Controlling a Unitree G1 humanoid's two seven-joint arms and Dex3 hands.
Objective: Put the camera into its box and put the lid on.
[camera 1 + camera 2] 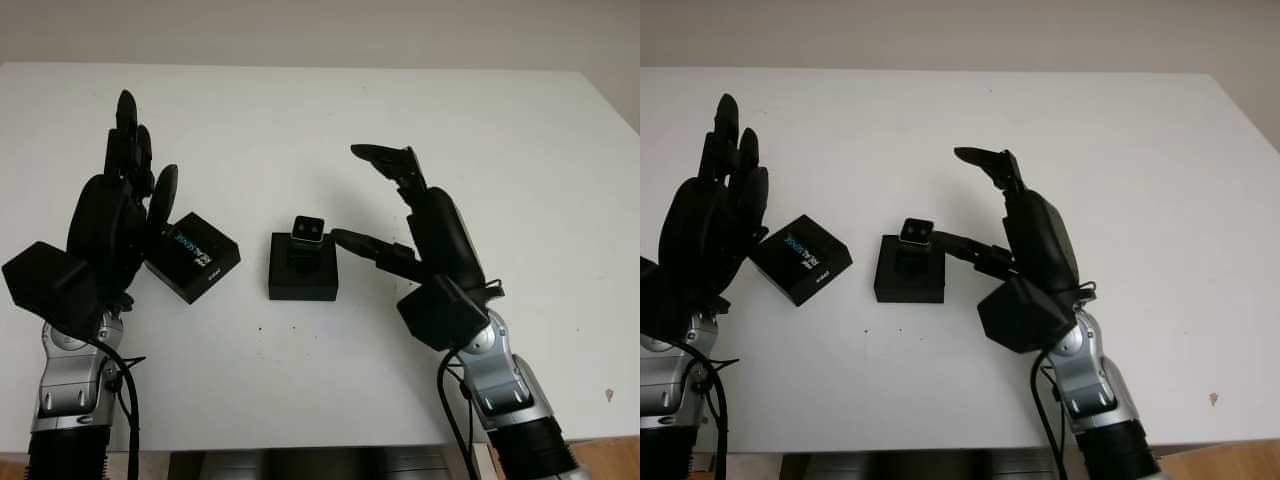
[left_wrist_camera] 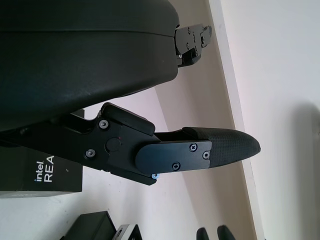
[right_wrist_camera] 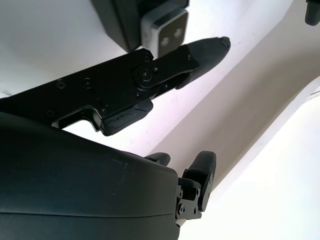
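Note:
A small silver-faced camera (image 1: 307, 231) stands upright in the open black box (image 1: 301, 286) at the table's middle, its top above the rim. The black lid (image 1: 196, 258), with white print, lies flat on the table left of the box, turned at an angle. My left hand (image 1: 142, 150) is open and raised just left of the lid, one finger over its near corner. My right hand (image 1: 350, 195) is open to the right of the box, with its thumb (image 3: 200, 52) reaching close beside the camera (image 3: 167, 27). The left wrist view has the lid's print (image 2: 42, 172).
The white table (image 1: 320, 120) runs back to a pale wall. Its front edge is near my forearms, and its right edge lies at the far right.

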